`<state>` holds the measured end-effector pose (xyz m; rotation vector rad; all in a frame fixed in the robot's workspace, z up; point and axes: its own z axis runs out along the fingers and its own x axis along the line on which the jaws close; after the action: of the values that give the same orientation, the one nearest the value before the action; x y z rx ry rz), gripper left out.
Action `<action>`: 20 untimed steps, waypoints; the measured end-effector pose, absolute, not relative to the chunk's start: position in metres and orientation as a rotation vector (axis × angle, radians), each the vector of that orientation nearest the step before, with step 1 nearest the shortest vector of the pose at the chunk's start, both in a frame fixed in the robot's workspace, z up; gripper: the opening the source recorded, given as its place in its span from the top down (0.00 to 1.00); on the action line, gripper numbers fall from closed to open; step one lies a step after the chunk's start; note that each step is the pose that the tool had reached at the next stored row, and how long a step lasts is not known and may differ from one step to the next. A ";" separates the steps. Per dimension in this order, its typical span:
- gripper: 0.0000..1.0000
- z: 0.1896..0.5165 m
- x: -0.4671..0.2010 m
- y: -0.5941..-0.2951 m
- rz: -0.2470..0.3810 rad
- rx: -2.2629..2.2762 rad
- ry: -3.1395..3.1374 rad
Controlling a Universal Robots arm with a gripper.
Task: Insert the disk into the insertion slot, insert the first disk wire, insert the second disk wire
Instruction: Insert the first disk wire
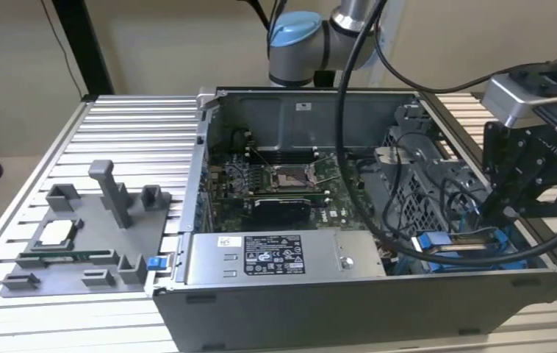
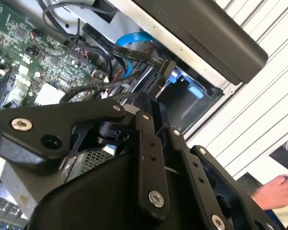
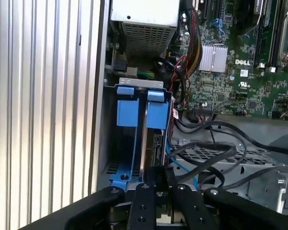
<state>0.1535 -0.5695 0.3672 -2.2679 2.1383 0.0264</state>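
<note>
Gripper (image 3: pixel 156 181) at disk (image 3: pixel 146 139), edgewise in insertion slot (image 3: pixel 105 143)

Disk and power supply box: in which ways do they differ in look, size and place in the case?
The disk wears a bright blue carrier; the power supply box is grey metal with a white sticker. The disk is slim; the power supply box is much bulkier. The disk sits in the corner at the exterior view's right; the power supply box lies toward the exterior view's left of it. Both are inside the open case.

Black cables (image 1: pixel 343 95) cover part of the disk (image 1: pixel 469 248); a hand (image 2: pixel 278 190) is cut off.
</note>
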 end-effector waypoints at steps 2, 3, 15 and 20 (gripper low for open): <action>1.00 0.365 0.160 -0.570 0.032 -2.270 2.140; 1.00 0.364 0.162 -0.570 0.035 -2.270 2.141; 1.00 0.352 0.166 -0.569 0.047 -2.181 2.233; 1.00 0.350 0.165 -0.569 0.059 -2.158 2.259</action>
<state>0.1650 -0.5693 0.3500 -2.1577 2.2594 0.0592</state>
